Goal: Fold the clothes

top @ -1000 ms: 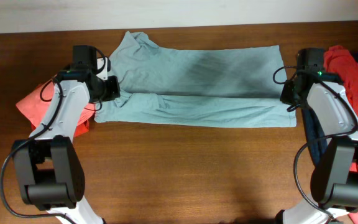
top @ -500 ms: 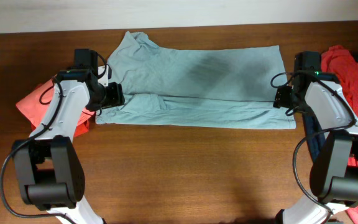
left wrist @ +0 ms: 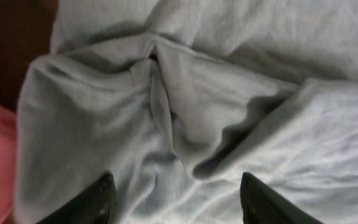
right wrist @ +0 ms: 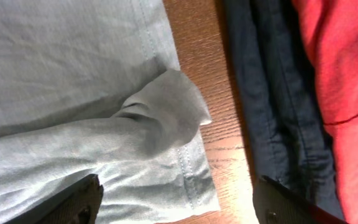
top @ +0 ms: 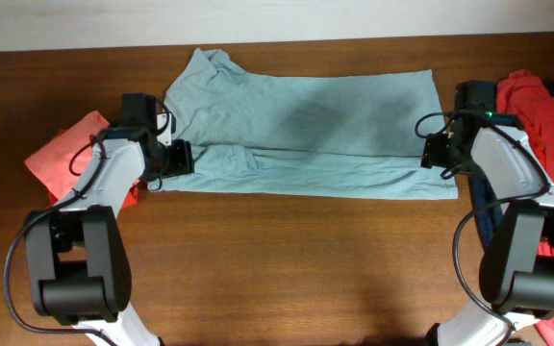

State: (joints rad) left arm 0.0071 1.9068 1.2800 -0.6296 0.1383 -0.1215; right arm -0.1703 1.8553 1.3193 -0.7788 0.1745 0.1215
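Grey-blue shirt point(top: 306, 125) lies spread along the desk's point(top: 277, 279) far edge in the overhead view, its near strip folded over. The left gripper point(top: 181, 157) is at its left end and the right gripper point(top: 433, 152) at its right end. A coral-red garment point(top: 61, 159) lies near the left edge; an orange-red garment point(top: 546, 115) and a navy garment point(top: 484, 207) lie near the right edge.

Left wrist: jaws apart over rumpled shirt fabric, clamping nothing.

Right wrist: jaws apart over the shirt's folded corner, with the navy garment just beside it.
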